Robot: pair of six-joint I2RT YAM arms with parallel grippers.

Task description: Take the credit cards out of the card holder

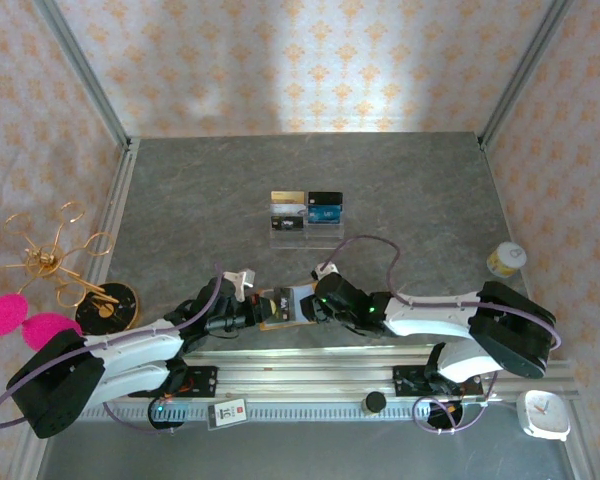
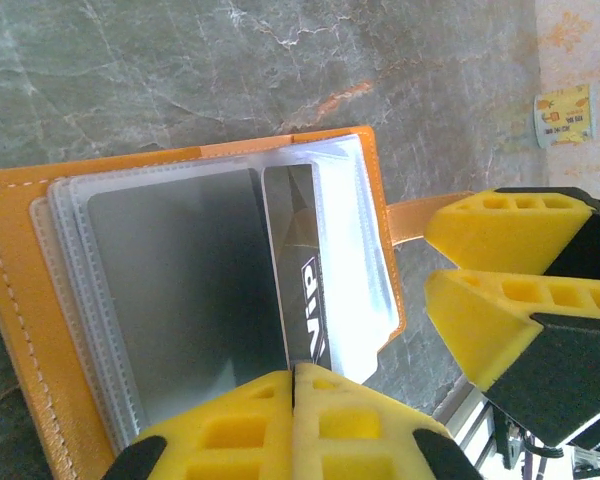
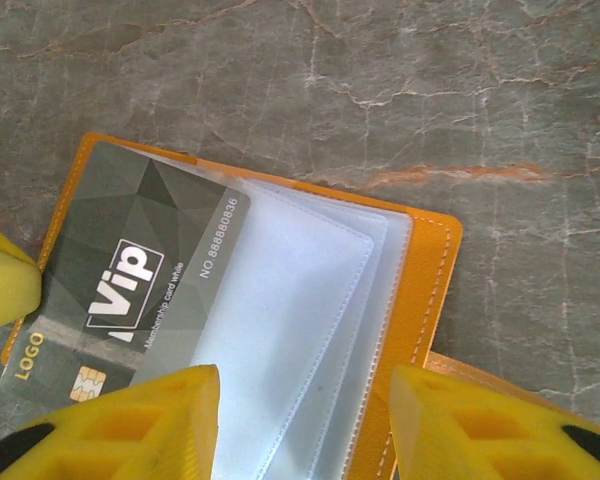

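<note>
On the surface [image 3: 380,100], card holder [image 3: 425,290] lies open, black card [image 3: 130,270] half out; left pincer [image 2: 295,400] closed, apparently on its sleeves; right pincer [image 3: 305,420] parted, empty.

peach wallpaper with orange motifs [image 1: 310,60] all round, grey marble-look tabletop [image 1: 180,200], soft bright patch [image 1: 315,105] lighting the back.

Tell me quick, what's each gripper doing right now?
Left gripper: closed, pinching the edge of the card holder.
Right gripper: open over the card holder, holding nothing.
</note>
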